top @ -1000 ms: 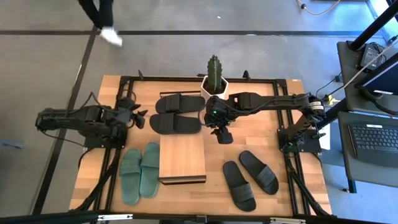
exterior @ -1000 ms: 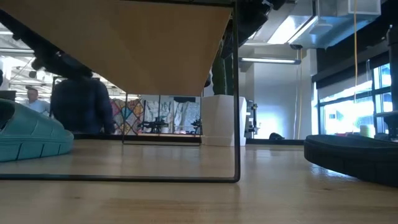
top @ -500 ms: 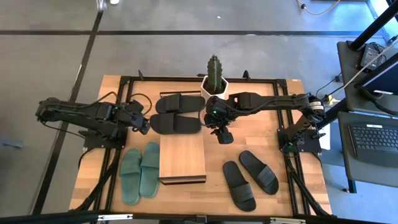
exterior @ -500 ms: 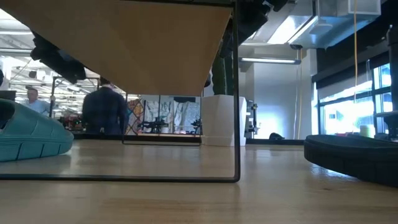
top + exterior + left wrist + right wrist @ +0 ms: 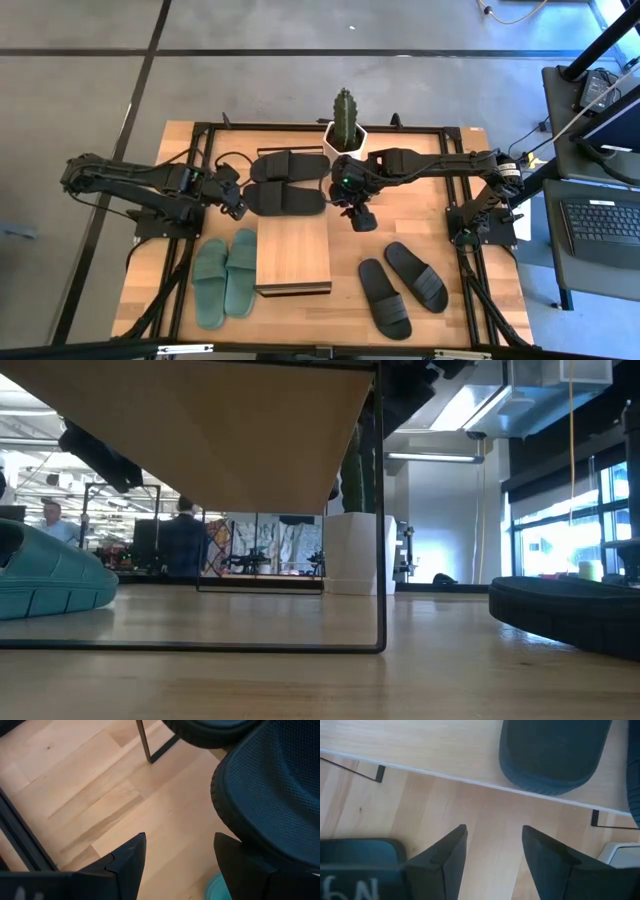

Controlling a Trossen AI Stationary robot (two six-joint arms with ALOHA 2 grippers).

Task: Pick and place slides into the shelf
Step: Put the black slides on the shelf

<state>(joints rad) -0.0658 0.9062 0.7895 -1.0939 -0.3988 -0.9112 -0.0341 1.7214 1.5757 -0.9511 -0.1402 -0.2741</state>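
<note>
Two black slides on the shelf top and the other four slides on the table: left gripper (image 5: 234,203) open beside the far black pair (image 5: 285,184), right gripper (image 5: 357,215) parted, holding nothing.

On the pale wooden desk (image 5: 420,215), the left pincer (image 5: 237,203) sits beside a black rubber slide (image 5: 283,198); the right pincer (image 5: 360,220) hovers near the wood-topped shelf (image 5: 292,252).
</note>
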